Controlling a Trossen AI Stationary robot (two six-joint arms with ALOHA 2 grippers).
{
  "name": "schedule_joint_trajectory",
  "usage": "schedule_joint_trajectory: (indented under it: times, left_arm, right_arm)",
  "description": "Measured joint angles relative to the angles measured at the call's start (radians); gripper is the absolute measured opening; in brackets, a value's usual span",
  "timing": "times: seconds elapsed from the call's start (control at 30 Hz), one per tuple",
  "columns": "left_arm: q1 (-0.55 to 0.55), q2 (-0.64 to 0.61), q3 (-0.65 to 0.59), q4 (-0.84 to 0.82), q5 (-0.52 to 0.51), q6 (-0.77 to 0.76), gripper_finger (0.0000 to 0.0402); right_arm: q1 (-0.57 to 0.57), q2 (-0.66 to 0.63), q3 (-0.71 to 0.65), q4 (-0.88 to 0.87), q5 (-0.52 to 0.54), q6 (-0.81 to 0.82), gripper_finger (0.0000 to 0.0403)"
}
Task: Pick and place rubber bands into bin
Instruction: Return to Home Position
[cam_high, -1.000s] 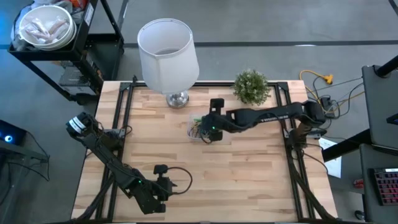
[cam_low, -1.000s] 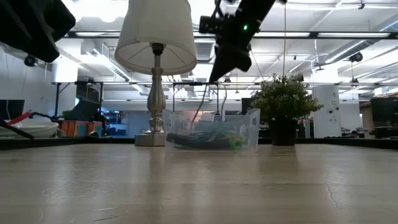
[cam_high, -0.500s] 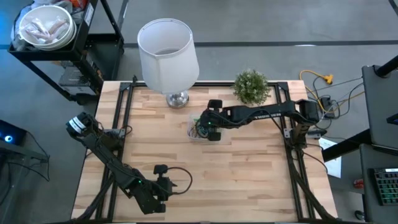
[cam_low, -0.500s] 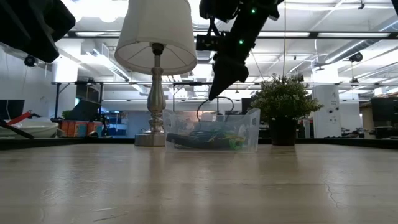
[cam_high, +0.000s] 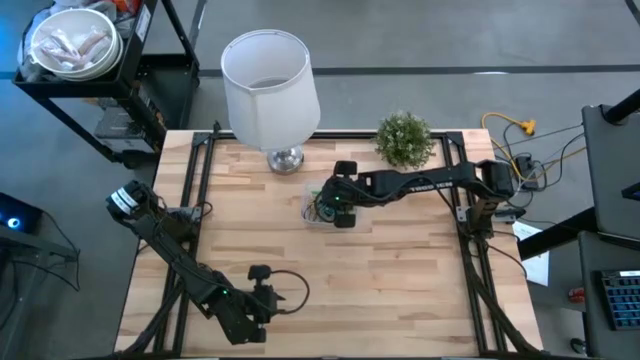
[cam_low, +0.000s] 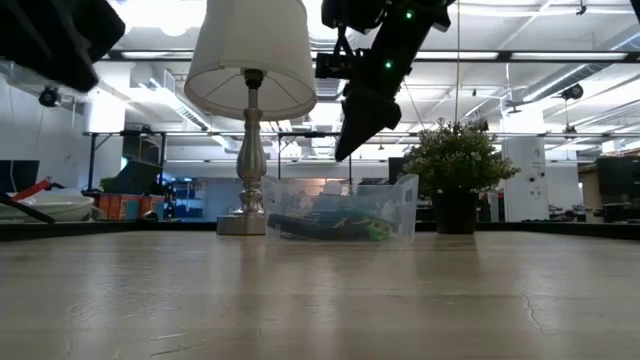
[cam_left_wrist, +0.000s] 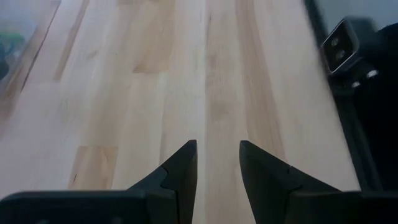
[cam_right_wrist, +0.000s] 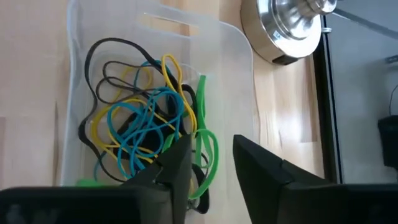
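R end effector (cam_right_wrist: 210, 144) hangs just above the small clear plastic rectangular bin (cam_right_wrist: 241, 74). Fingers parted, nothing between them, i.e. released. Low view: its tips sit above the bin rim, not touching.

Tangle of thin rubber bands (cam_right_wrist: 146, 127) (blue, yellow, green, black) lies on the bin floor. No band spotted outside the bin in the high view, so the pick/place part looks done. Step in hand reads as retreat to home.

Next move, est.: R arm lifts straight up off the bin first, then folds back toward its base. Fingers are empty, so no grip work needed, just vertical clearance before any sideways swing. Risk: a low swing clips the bin wall and shoves it.

Around the bin:
- white-shaded lamp w/ silver metal base (cam_high: 268, 85) stands just beside the bin, on the far side from R arm. The shade is the closest obstacle.
- small green potted plant (cam_high: 404, 138) near the bin, alongside R arm's forearm. Watch it on retract.
- L end effector (cam_high: 268, 297) well apart from the bin, over bare light-wood worktop (cam_high: 400, 270). Fingers parted, empty, parked.
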Motion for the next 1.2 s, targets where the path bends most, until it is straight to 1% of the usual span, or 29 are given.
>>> schedule_joint_trajectory:
  times: [0.07, 0.2, 0.27, 0.33, 0.4, 0.43, 0.53, 0.6, 0.63, 0.67, 0.7, 0.73, 0.77, 0.8, 0.83, 0.9, 0.97, 1.0, 1.03, 1.1, 1.2]
  left_arm:
    - [0.000, -0.001, 0.000, 0.045, -0.001, 0.021, 0.0105]
    - [0.000, -0.017, 0.019, 0.048, -0.001, 0.044, 0.0105]
    - [0.000, -0.035, 0.035, 0.051, -0.002, 0.126, 0.0105]
    - [0.005, -0.051, 0.045, 0.094, -0.019, 0.272, 0.0105]
    - [0.016, -0.066, 0.045, 0.158, -0.102, 0.394, 0.0105]
    - [0.024, -0.077, 0.045, 0.185, -0.171, 0.432, 0.0105]
    - [0.045, -0.126, 0.044, 0.212, -0.397, 0.426, 0.0105]
    - [0.054, -0.155, 0.042, 0.210, -0.511, 0.426, 0.0105]
    - [0.056, -0.173, 0.037, 0.206, -0.550, 0.466, 0.0105]
    - [0.061, -0.191, 0.034, 0.211, -0.567, 0.535, 0.0105]
    - [0.069, -0.209, 0.032, 0.226, -0.563, 0.633, 0.0105]
    - [0.081, -0.226, 0.031, 0.240, -0.537, 0.737, 0.0105]
    - [0.096, -0.244, 0.029, 0.250, -0.483, 0.835, 0.0105]
    - [0.114, -0.260, 0.027, 0.258, -0.407, 0.928, 0.0105]
    - [0.140, -0.278, 0.026, 0.271, -0.305, 1.006, 0.0105]
    - [0.203, -0.318, 0.024, 0.297, -0.066, 1.119, 0.0105]
    - [0.286, -0.364, 0.024, 0.329, 0.163, 1.175, 0.0105]
    - [0.334, -0.385, 0.025, 0.345, 0.257, 1.185, 0.0105]
    - [0.383, -0.404, 0.025, 0.355, 0.323, 1.189, 0.0105]
    - [0.474, -0.432, 0.024, 0.363, 0.397, 1.188, 0.0105]
    - [0.598, -0.477, 0.017, 0.352, 0.414, 1.170, 0.0105]
  right_arm:
    - [0.011, -0.008, 0.000, -0.007, 0.000, 0.031, 0.0118]
    - [0.053, -0.046, 0.000, -0.088, 0.000, 0.067, 0.0120]
    - [0.081, -0.077, 0.000, -0.127, 0.000, 0.069, 0.0119]
    - [0.118, -0.114, -0.002, -0.143, 0.002, 0.069, 0.0117]
    - [0.155, -0.160, -0.004, -0.143, 0.001, 0.068, 0.0114]
    - [0.174, -0.186, -0.005, -0.143, 0.001, 0.070, 0.0113]
    - [0.232, -0.276, -0.005, -0.163, 0.001, 0.109, 0.0109]
    - [0.272, -0.340, -0.005, -0.182, 0.002, 0.150, 0.0107]
    - [0.294, -0.374, -0.005, -0.186, 0.002, 0.170, 0.0105]
    - [0.316, -0.405, -0.007, -0.192, 0.002, 0.186, 0.0104]
    - [0.342, -0.436, -0.011, -0.194, 0.002, 0.195, 0.0103]
    - [0.367, -0.468, -0.015, -0.192, 0.002, 0.198, 0.0102]
    - [0.392, -0.494, -0.020, -0.191, 0.001, 0.197, 0.0101]
    - [0.420, -0.521, -0.026, -0.184, 0.002, 0.193, 0.0100]
    - [0.444, -0.547, -0.032, -0.179, 0.001, 0.186, 0.0099]
    - [0.490, -0.591, -0.050, -0.155, 0.002, 0.166, 0.0097]
    - [0.529, -0.629, -0.071, -0.127, 0.002, 0.145, 0.0095]
    - [0.544, -0.646, -0.078, -0.120, 0.002, 0.140, 0.0095]
    - [0.557, -0.660, -0.084, -0.116, 0.002, 0.137, 0.0095]
    - [0.576, -0.682, -0.094, -0.114, 0.002, 0.133, 0.0096]
    - [0.586, -0.713, -0.110, -0.115, 0.005, 0.120, 0.0098]
